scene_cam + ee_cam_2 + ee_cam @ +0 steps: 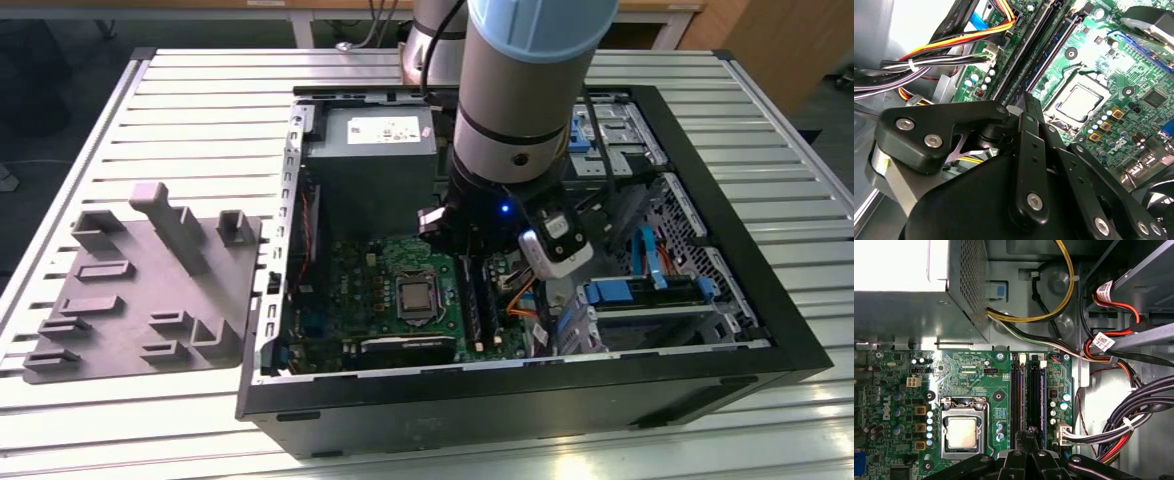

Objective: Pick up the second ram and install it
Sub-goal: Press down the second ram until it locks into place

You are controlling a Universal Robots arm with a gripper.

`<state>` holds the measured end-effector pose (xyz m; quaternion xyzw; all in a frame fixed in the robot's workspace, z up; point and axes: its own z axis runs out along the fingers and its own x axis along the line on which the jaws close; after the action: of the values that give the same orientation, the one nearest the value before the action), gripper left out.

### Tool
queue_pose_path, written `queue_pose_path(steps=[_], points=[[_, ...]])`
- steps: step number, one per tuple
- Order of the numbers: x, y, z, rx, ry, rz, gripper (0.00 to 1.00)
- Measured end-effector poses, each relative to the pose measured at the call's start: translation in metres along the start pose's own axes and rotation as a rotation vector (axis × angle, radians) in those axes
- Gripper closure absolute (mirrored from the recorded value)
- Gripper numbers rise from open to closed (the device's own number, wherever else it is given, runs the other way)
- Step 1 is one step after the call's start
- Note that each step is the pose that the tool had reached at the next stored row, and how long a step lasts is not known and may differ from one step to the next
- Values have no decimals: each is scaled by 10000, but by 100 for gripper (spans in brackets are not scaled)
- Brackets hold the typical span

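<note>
My gripper hangs inside the open computer case, low over the memory slots beside the processor. In both wrist views its fingers stand pressed together, with no gap showing between the tips. The tips sit at one end of a long black slot. A thin dark stick that looks like the second ram stands on edge in that slot, in line with the fingers. A neighbouring slot runs parallel to it. Whether the fingertips touch the stick is hidden.
A grey moulded tray with upright posts lies on the slatted table at the exterior view's left, nothing in it. Bundled cables and a white connector crowd one side of the slots. The power supply fills the case's far left corner.
</note>
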<state>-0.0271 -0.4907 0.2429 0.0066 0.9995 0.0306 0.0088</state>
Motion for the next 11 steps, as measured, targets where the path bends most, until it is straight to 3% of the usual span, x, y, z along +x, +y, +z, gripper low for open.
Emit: queue_pose_path(steps=[5,11], points=[[-1,5,-3,3,1,-2,89],[1,69,2,0,0,0,89]])
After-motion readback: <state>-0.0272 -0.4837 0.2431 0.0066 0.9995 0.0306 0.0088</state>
